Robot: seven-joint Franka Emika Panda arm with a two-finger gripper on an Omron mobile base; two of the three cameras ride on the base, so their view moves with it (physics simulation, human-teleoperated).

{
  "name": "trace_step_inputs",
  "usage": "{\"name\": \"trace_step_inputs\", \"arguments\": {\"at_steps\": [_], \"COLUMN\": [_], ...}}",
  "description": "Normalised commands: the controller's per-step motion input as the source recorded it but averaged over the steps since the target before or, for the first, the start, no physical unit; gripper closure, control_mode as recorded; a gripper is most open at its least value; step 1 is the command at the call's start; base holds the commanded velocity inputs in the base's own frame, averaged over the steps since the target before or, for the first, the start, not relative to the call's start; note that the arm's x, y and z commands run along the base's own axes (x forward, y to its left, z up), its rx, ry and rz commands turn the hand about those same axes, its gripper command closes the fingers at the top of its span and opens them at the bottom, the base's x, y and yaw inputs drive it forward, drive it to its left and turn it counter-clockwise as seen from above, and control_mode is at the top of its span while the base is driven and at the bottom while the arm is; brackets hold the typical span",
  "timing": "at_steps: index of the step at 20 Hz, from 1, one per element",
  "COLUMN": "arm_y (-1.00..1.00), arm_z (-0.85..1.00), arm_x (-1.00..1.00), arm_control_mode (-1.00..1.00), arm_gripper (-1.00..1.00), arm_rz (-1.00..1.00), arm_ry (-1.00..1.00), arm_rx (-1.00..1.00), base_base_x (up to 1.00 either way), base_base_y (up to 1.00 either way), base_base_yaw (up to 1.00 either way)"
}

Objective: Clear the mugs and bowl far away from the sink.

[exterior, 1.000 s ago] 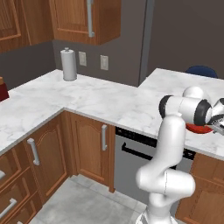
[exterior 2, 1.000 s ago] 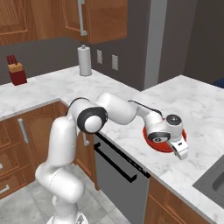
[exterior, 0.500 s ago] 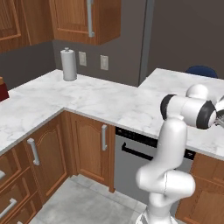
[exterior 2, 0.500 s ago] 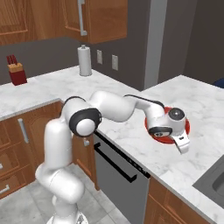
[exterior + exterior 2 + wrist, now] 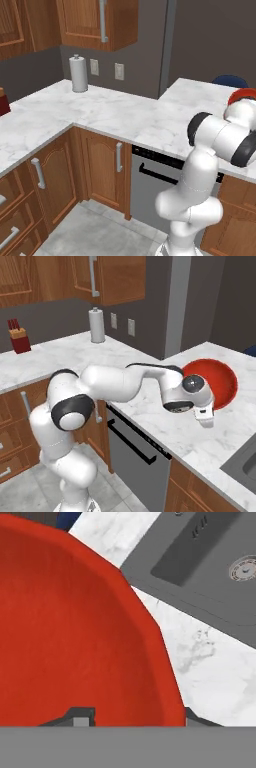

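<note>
The wide red bowl (image 5: 218, 382) hangs tilted over the marble counter (image 5: 200, 441), its inside turned towards the right base view. A bit of its red rim (image 5: 241, 94) peeks above the arm's wrist in the left base view. My gripper (image 5: 135, 714) is shut on the bowl's (image 5: 75, 627) rim, with one fingertip (image 5: 80, 715) inside the bowl and the other outside it. The dark grey sink (image 5: 200, 562) lies close beyond the bowl, and its corner (image 5: 245, 466) shows at the counter's right end. The mugs are out of view.
A paper towel roll (image 5: 78, 74) stands by the back wall on the long left stretch of counter. A red block with sticks (image 5: 18, 336) stands far left. A dark blue rounded thing (image 5: 229, 80) sits behind the bowl. Wall cabinets (image 5: 95, 22) hang overhead.
The jaws have narrowed onto the bowl's rim. The bowl has come up off the counter, tilted, and shifted right with the hand.
</note>
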Motion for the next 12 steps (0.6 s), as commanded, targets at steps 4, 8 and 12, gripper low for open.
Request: {"name": "trace_step_inputs", "arguments": {"at_steps": [4, 8, 12], "arm_y": [0.00, 0.00, 0.00], "arm_z": [0.00, 0.00, 0.00], "arm_x": [0.00, 0.00, 0.00], "arm_control_mode": [1.00, 1.00, 1.00], "arm_gripper": [1.00, 1.00, 1.00], "arm_rz": [0.00, 0.00, 0.00], "arm_ry": [0.00, 0.00, 0.00], "arm_rx": [0.00, 0.00, 0.00], "base_base_x": [-0.26, -0.14, -0.19], "base_base_y": [0.08, 0.04, 0.01], "base_base_yaw": [-0.92, -1.00, -1.00]}}
